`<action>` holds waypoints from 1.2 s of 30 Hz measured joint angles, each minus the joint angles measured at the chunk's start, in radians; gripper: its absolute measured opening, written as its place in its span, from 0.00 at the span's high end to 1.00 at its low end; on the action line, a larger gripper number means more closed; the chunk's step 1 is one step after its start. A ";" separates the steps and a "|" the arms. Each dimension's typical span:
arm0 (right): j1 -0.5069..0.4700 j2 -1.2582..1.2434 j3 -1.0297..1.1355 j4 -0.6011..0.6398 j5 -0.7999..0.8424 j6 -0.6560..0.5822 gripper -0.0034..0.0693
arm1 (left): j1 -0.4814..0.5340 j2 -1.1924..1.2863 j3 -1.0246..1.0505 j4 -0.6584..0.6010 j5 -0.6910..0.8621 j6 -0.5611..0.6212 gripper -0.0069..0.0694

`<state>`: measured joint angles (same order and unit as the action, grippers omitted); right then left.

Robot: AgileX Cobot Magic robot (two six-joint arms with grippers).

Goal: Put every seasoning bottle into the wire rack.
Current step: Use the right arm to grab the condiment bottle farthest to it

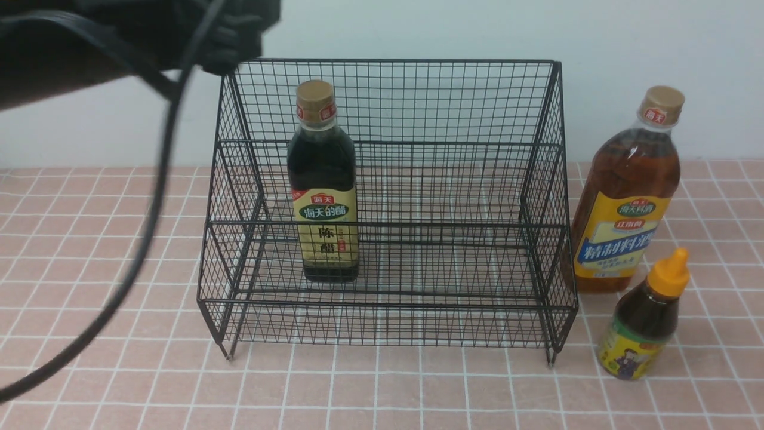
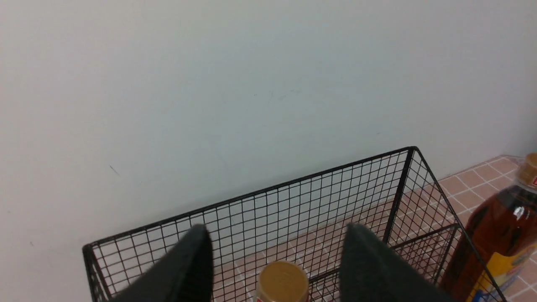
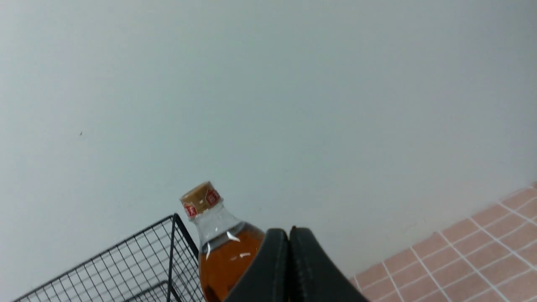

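The black wire rack point(image 1: 388, 197) stands in the middle of the tiled counter. The dark vinegar bottle point(image 1: 323, 185) with a gold cap stands upright inside it, toward its left side. My left gripper point(image 2: 277, 228) is open and empty, above the vinegar's gold cap point(image 2: 282, 282), which shows between the fingers without touching them. The left arm point(image 1: 179, 30) is a dark blur above the rack's back left corner. The tall amber bottle point(image 1: 627, 197) stands just right of the rack, with the small dark orange-capped bottle point(image 1: 647, 319) in front of it. My right gripper point(image 3: 289, 230) is shut and empty, near the amber bottle point(image 3: 222, 251).
A pale wall point(image 1: 418, 30) rises close behind the rack. A black cable point(image 1: 149, 203) hangs from the left arm across the left of the front view. The counter is pink tile point(image 1: 382, 388). The rack's top rim point(image 2: 293, 184) shows in the left wrist view.
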<state>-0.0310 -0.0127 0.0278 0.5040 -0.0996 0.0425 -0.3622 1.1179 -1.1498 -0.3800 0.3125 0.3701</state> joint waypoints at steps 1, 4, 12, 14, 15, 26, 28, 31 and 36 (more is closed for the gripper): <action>0.000 0.000 -0.001 0.000 -0.016 0.000 0.97 | 0.000 -0.025 0.000 0.013 0.023 0.000 0.58; 0.000 0.000 -0.054 0.004 0.017 0.001 0.97 | 0.000 -0.090 0.000 0.061 0.114 -0.003 0.81; 0.000 0.344 -0.536 -0.109 0.348 -0.117 0.97 | 0.000 -0.236 0.050 0.250 0.352 -0.189 0.92; 0.000 0.430 -0.612 -0.116 0.398 -0.149 0.97 | 0.000 -0.275 0.094 0.294 0.354 -0.237 0.92; 0.000 0.486 -0.659 -0.120 0.421 -0.174 0.97 | 0.000 -0.308 0.120 0.319 0.357 -0.273 0.92; 0.055 0.854 -0.777 -0.017 0.335 -0.436 0.97 | 0.000 -0.686 0.425 0.447 0.369 -0.504 0.92; 0.107 0.913 -0.777 0.011 0.305 -0.493 0.97 | 0.000 -0.719 0.455 0.457 0.369 -0.515 0.92; 0.184 1.002 -0.777 0.030 0.241 -0.559 0.97 | 0.000 -0.752 0.479 0.465 0.376 -0.518 0.92; 0.239 1.121 -0.777 0.048 0.100 -0.582 0.94 | 0.000 -0.759 0.480 0.469 0.381 -0.521 0.92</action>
<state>0.2081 1.1081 -0.7489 0.5523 0.0000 -0.5398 -0.3622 0.3586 -0.6694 0.0889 0.6938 -0.1513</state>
